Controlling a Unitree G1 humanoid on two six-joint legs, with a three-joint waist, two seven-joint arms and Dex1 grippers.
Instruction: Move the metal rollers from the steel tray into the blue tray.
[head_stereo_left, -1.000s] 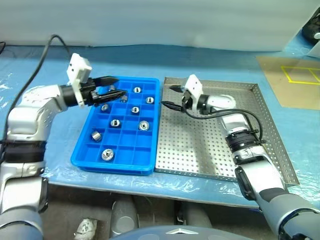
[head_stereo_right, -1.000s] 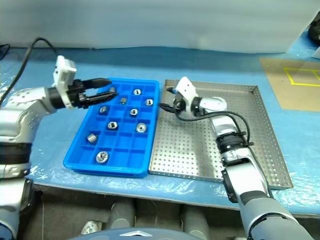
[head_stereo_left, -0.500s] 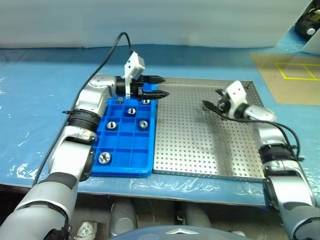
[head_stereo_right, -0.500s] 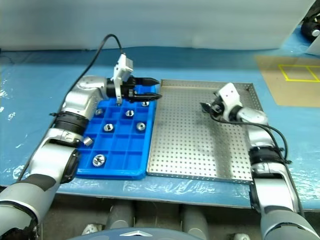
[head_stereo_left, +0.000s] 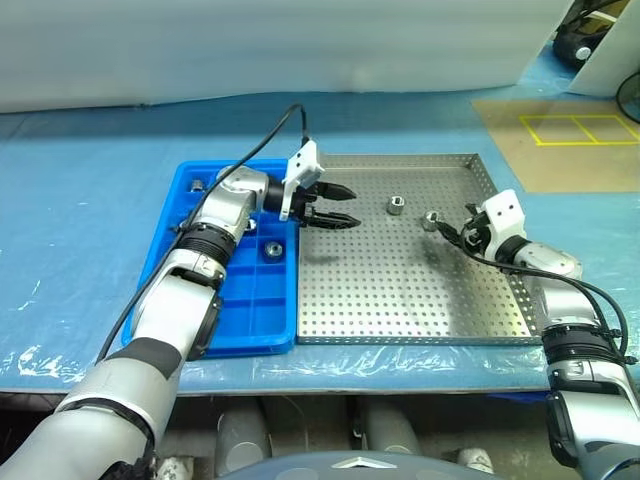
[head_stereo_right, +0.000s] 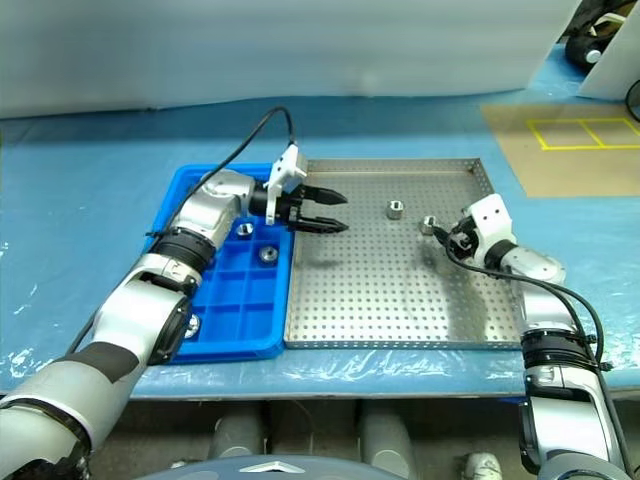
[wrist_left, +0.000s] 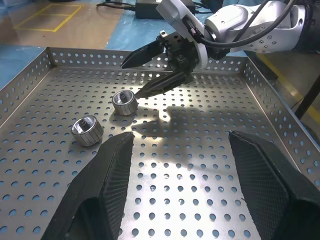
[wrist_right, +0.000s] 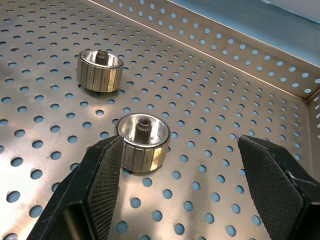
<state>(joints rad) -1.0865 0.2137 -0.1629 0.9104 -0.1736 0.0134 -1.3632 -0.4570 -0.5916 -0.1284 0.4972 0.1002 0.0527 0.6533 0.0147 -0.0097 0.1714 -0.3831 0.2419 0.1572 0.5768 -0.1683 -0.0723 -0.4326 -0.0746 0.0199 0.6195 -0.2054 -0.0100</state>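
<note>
Bright blue compartmented plastic tray (head_stereo_left: 170, 262), frame left: several rollers already inside. Left tool (head_stereo_left: 340, 206), jaws wide, empty, over the left edge of the grey perforated steel tray (head_stereo_left: 400, 300). Two short shiny silver rollers, upper centre-right: one (head_stereo_left: 396, 207) apart; one (head_stereo_left: 431, 221) upright, just beside the right tool (head_stereo_left: 452, 234), wide, empty, nearer.

Head pair looking down over steel tray (head_stereo_left: 400, 290), wrist cameras low, close, sharing its two rollers (wrist_right: 144, 141)
</note>
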